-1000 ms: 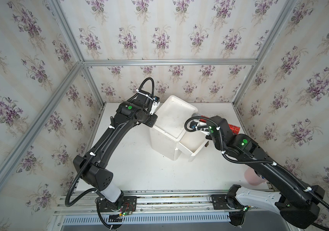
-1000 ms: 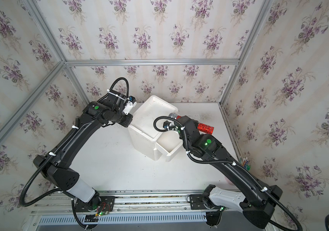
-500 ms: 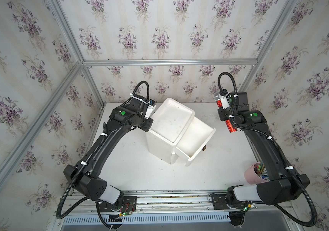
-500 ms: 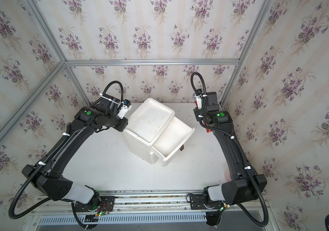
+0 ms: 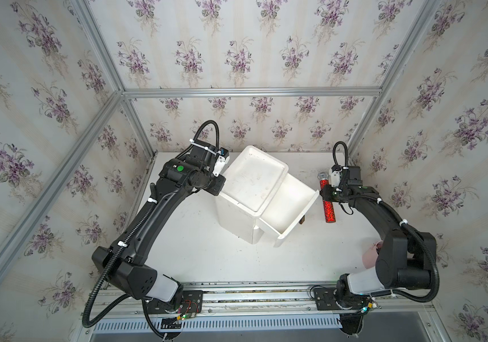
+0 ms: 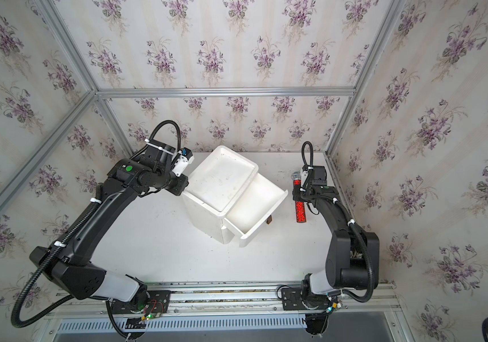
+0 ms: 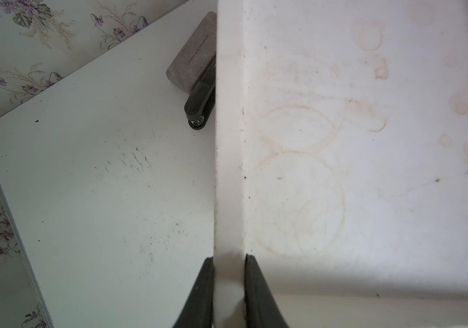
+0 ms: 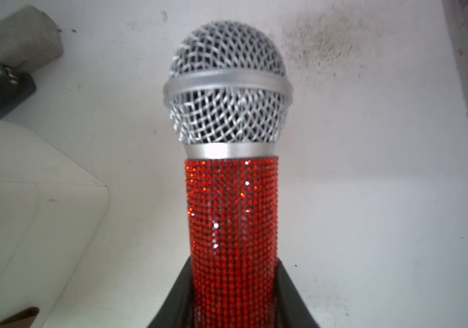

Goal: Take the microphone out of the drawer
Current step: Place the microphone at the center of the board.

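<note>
A white boxy plastic cabinet point(image 5: 251, 189) with a shallow recessed top stands turned at an angle on a white table point(image 5: 207, 257). Its single white drawer point(image 5: 288, 207) is pulled out on the side facing the right arm, and the inside that shows is bare. A small brown handle point(image 5: 302, 220) sticks out from the drawer front.

The microphone point(image 5: 327, 204), with a red rhinestone-covered handle and a silver wire-mesh head, is outside the drawer, just beside the drawer front. Its head points toward the back wall. The right gripper point(image 8: 232, 284) has its two black fingers point(image 8: 183, 286) pressed against opposite sides of the red handle, holding it partway along. Whether the microphone touches the table cannot be told.

The left gripper point(image 7: 229, 281) is at the cabinet's opposite side. Its jaws are nearly together, pinching the raised white rim point(image 7: 228, 147) of the cabinet top.

Behind the cabinet, partly hidden by it, lie a grey rectangular block point(image 7: 191, 54) and a black stapler point(image 7: 201, 102), touching each other.
</note>
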Controlling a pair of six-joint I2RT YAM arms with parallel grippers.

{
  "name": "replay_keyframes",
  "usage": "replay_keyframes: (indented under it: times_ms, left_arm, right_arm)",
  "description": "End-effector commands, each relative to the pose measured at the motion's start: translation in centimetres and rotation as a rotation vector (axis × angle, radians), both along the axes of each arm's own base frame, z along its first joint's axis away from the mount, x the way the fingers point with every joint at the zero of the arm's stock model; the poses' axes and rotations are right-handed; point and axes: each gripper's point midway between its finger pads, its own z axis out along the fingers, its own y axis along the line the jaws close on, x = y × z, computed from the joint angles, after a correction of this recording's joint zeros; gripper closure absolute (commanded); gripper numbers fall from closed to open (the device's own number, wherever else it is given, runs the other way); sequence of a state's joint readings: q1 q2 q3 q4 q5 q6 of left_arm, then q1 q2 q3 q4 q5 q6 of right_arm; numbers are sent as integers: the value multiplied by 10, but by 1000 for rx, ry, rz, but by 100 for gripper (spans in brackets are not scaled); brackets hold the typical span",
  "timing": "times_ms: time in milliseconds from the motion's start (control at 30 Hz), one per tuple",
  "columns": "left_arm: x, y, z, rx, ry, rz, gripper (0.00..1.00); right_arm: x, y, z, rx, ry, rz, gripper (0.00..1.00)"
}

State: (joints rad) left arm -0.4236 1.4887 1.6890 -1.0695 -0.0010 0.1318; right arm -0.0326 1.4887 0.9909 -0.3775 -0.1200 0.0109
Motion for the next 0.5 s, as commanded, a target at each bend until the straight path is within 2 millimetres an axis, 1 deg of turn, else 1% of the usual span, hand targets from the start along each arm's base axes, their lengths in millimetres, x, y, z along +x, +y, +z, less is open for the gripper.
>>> replay_keyframes:
  times_ms: [0,167,233,300,433,467]
  left_arm:
    - [3,-4,5,-16,-22,-29,80]
    - [4,-12,2,-51,-3,-39,80]
    - [4,-14,1,-59,6,-39,80]
    - [4,-15,-1,-67,11,-38,80]
    - [3,-15,1,-77,-5,-34,80]
    - [3,-14,2,-79,-12,-33,80]
  right_arm:
    - [5,-4,-16,17,-15,-40,100]
    - [-9,-5,-61,36,95,-51,100]
    - [-14,-6,-74,30,132,-55,100]
    - [-18,-8,-82,24,139,-67,100]
    - [-20,-14,-90,-6,141,-90,100]
    - [-21,-16,-91,-18,148,-92,97]
